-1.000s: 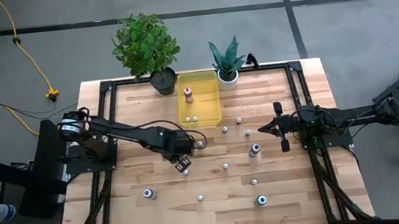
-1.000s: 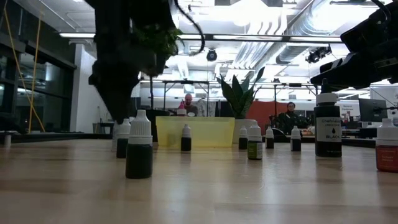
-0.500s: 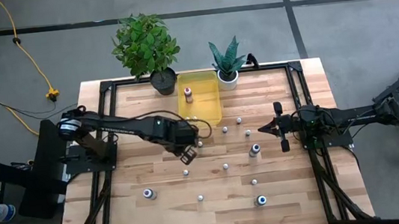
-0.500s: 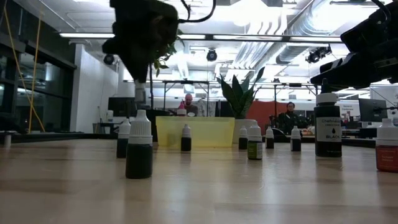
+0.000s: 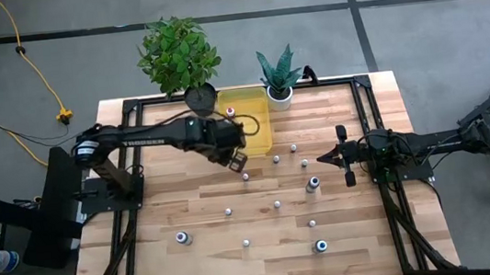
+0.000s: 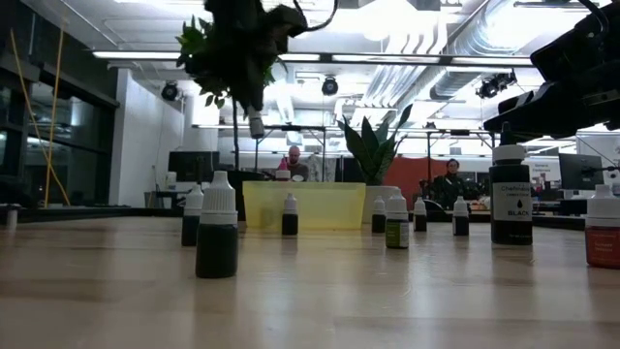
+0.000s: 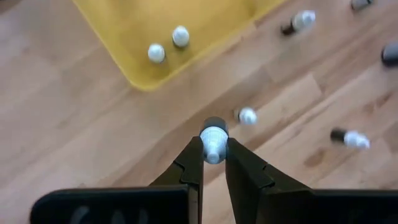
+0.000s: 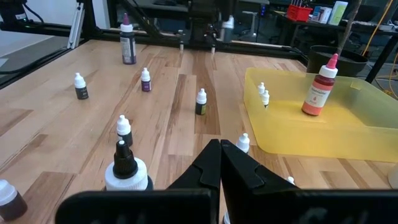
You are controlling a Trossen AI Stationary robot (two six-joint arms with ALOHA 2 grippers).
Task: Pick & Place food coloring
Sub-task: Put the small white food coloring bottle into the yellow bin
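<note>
Small food coloring bottles stand scattered on the wooden table [image 5: 152, 213], among them a dark one [image 6: 217, 228] nearest the low camera. My left gripper [image 5: 237, 160] hovers over the near left corner of the yellow tray [image 5: 259, 134], shut on one tiny white-capped bottle [image 7: 213, 138], which also shows hanging high up in the low view [image 6: 255, 123]. Inside the tray stand a red bottle [image 8: 319, 92] and two small white-capped bottles [image 7: 155, 53]. My right gripper [image 5: 325, 157] waits shut at the table's right side. My left gripper pinches the bottle's white cap [image 7: 214, 149] between its two fingertips [image 7: 194, 151], coming steeply from above. The dark body [image 7: 216, 122] hangs below the fingers. The bottle is lifted clear of the table, above the loose bottles.
A leafy plant in a dark pot [image 5: 200, 99] and a spiky plant in a white pot [image 5: 280, 95] flank the tray at the far edge. Loose bottles [image 5: 313, 183] [image 5: 182, 238] dot the table's middle and near half. Black frame rails [image 5: 127, 160] run along the sides.
My left gripper, still shut on the small bottle, has risen and gone toward the far edge, from the table's middle to the tray's near left corner, rolling a little. The bottle has gone up with it, hanging clear of the table.
</note>
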